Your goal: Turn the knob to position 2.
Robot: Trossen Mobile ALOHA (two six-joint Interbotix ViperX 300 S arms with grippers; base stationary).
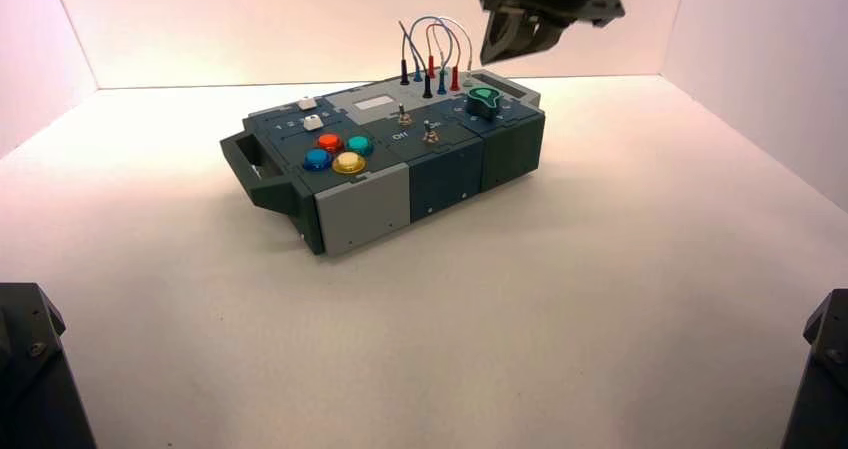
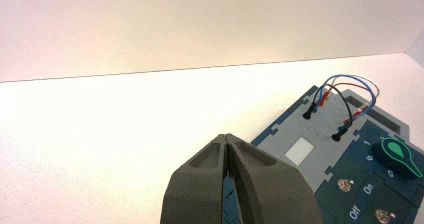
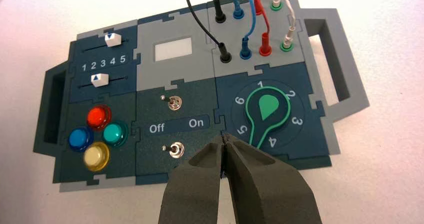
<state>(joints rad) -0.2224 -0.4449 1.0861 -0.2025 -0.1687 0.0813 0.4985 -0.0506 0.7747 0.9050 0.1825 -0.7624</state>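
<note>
The green teardrop knob (image 3: pixel 266 112) sits in a numbered dial at the right end of the box (image 1: pixel 352 212). Its narrow tail lies between the marks 4 and 5, and its round head faces 1 and 2. In the high view the knob (image 1: pixel 485 99) is at the box's far right corner. My right gripper (image 3: pixel 223 135) is shut with nothing in it. It hovers off the box's near edge, between the lower toggle and the knob, touching neither. From above, the right gripper (image 1: pixel 503 47) appears to the right of the wires behind the knob. My left gripper (image 2: pixel 226 135) is shut and empty, high at the far left.
Red, blue, teal and yellow push buttons (image 3: pixel 97 136) are grouped at the box's left end, beside two white sliders (image 3: pixel 102 59). Two metal toggles (image 3: pixel 174 126) both lean toward Off. Wires (image 3: pixel 250 14) loop up behind the knob. White walls close in the table.
</note>
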